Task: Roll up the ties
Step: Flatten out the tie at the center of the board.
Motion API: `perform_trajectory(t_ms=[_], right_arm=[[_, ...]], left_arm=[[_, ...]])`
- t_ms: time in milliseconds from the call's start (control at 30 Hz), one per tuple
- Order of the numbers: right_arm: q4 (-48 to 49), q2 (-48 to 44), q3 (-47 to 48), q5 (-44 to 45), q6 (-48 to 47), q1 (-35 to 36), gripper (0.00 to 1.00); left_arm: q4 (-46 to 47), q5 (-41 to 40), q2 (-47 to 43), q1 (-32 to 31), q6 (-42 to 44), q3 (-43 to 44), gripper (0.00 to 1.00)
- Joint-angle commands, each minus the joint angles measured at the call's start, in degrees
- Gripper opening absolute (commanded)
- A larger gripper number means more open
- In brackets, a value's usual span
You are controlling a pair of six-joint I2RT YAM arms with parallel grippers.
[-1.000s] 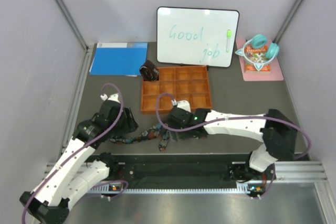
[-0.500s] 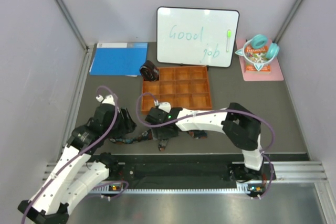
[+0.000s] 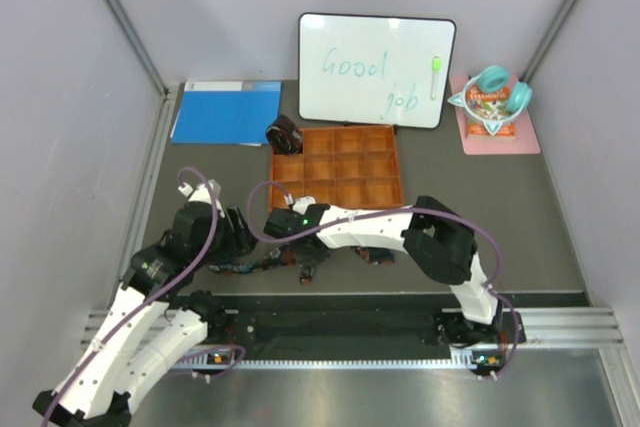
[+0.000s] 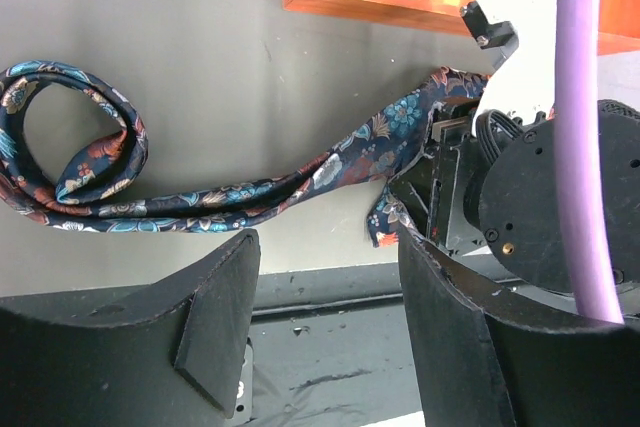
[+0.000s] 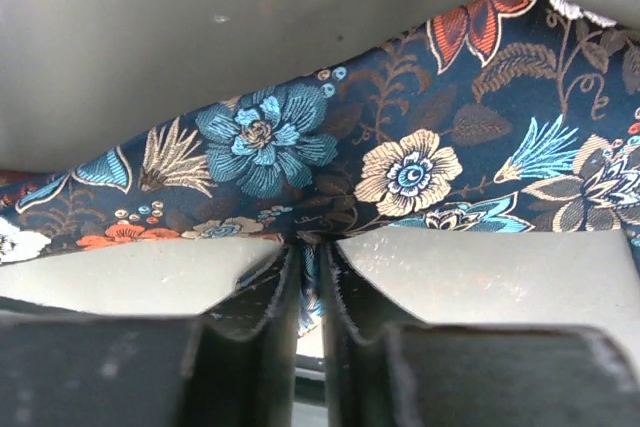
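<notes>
We're looking down on the table [image 3: 470,197], and the navy floral tie [image 3: 262,265] lies stretched along its near edge, in front of the orange tray [image 3: 400,167] and between the two arms. The right gripper [image 5: 310,257] is down on it. From the right wrist view we see the two fingers pressed nearly together with a small fold of the flowered fabric pinched up between them, while the rest of the cloth lies flat on the grey surface.

On the other side, the left gripper [image 4: 325,247] hangs above the table with its fingers spread wide and nothing between them. Through that gap we see the tie running from the right arm's black wrist out to a loose loop [image 4: 70,137] at its other end, lying flat and not wound tight.

The maroon tie [image 3: 285,135] sits as a dark coil at the tray's far left corner. From this height we can't quite tell whether it sits inside the corner compartment or leans on the rim.

Behind the tray a whiteboard [image 3: 375,69] stands upright. A blue folder [image 3: 225,112] lies to its left, and teal headphones [image 3: 490,82] rest on a pink mat [image 3: 525,137] to its right.
</notes>
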Motion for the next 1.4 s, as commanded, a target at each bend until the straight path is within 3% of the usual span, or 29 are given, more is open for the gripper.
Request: perform_trajectory(t_ms=[0, 100, 233, 567, 867, 1033, 1133, 1167, 1233, 1267, 1367], right_arm=[[-6.9, 3.6, -2.6, 2.0, -2.4, 1.0, 0.05], [-9.3, 0.4, -3.7, 4.8, -5.2, 1.0, 0.00], [-16.5, -4.1, -4.0, 8.9, -15.9, 1.1, 0.00], [-30.5, -5.7, -7.0, 32.7, -16.5, -0.6, 0.00], [-33.9, -9.8, -5.9, 38.9, -17.7, -2.1, 0.00], [-29.1, -8.9, -9.8, 36.6, -18.6, -3.9, 0.02], [-25.9, -7.9, -12.0, 34.1, -19.2, -4.4, 0.32], [-24.3, -7.1, -12.3, 32.3, -19.4, -4.6, 0.50], [-23.5, -6.8, -12.1, 30.3, -19.6, -5.2, 0.64], [-22.2, -7.7, -12.0, 28.2, -19.8, -5.2, 0.79], [-17.0, -13.2, -12.8, 21.4, -21.7, -5.3, 0.94]], left_arm=[[0.5, 0.7, -0.9, 0.3, 1.4, 1.5, 0.63], [0.4, 0.7, -0.9, 0.3, 1.3, 1.5, 0.63], [0.6, 0.5, -0.8, 0.4, 1.2, 1.5, 0.63], [1.6, 3.7, 3.5, 0.2, 0.1, 1.1, 0.62], [1.4, 4.7, 4.3, 0.3, -2.7, -1.4, 0.61], [1.0, 4.5, 4.4, 0.3, -1.7, -0.3, 0.61], [0.4, 3.8, 4.7, 0.3, -0.9, 0.6, 0.61], [0.4, 3.7, 4.7, 0.3, -0.4, 0.7, 0.61], [0.4, 3.2, 4.5, 0.3, 0.0, 0.8, 0.61], [0.1, 2.9, 4.4, 0.3, 0.4, 0.8, 0.61], [-0.6, 2.0, 4.1, 0.3, 0.8, 0.8, 0.61]])
